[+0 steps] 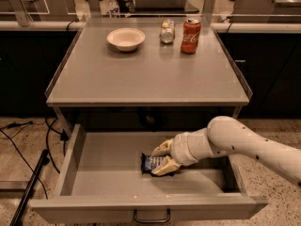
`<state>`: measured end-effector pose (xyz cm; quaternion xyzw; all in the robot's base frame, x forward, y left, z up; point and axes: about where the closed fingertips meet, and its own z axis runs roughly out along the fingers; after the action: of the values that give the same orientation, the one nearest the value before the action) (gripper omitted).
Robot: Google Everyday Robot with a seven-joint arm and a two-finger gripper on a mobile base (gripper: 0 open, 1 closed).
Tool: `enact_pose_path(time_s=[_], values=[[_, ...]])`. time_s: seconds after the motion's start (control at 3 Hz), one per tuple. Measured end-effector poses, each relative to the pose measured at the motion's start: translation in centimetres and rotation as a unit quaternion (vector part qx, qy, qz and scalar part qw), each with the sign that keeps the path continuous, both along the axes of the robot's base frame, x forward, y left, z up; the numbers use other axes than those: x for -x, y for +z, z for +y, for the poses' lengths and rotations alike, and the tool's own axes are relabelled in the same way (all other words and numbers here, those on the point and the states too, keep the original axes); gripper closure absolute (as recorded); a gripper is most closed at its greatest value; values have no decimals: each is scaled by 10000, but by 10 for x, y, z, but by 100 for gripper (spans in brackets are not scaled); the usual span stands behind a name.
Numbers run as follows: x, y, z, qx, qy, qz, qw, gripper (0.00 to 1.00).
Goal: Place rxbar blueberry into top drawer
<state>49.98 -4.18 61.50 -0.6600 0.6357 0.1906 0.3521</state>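
reaching into the top drawer (103, 173), the pincer (162, 157) is sitting on the rxbar blueberry (151, 163); whether it's gripping, i cannot tell. withdrawing unreleased risks dragging it out.

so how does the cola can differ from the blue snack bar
The red cola can stands upright on the grey tabletop; the dark blue snack bar lies flat in the open grey metal drawer. The can is untouched; the end effector is at the bar, inside the drawer.

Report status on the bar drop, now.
Pincer inside open top drawer, at rxbar blueberry. Bar looks down on drawer floor, mid-drawer. Bowl, cola can up on tabletop, not in the way.
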Motion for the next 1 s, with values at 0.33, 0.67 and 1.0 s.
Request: enact_pose_path(time_s=[0.33,0.67,1.0], values=[[0,0,0,0,0,0,10000,53],[0,0,0,0,1,0,10000,28],[0,0,0,0,1,1,10000,0]])
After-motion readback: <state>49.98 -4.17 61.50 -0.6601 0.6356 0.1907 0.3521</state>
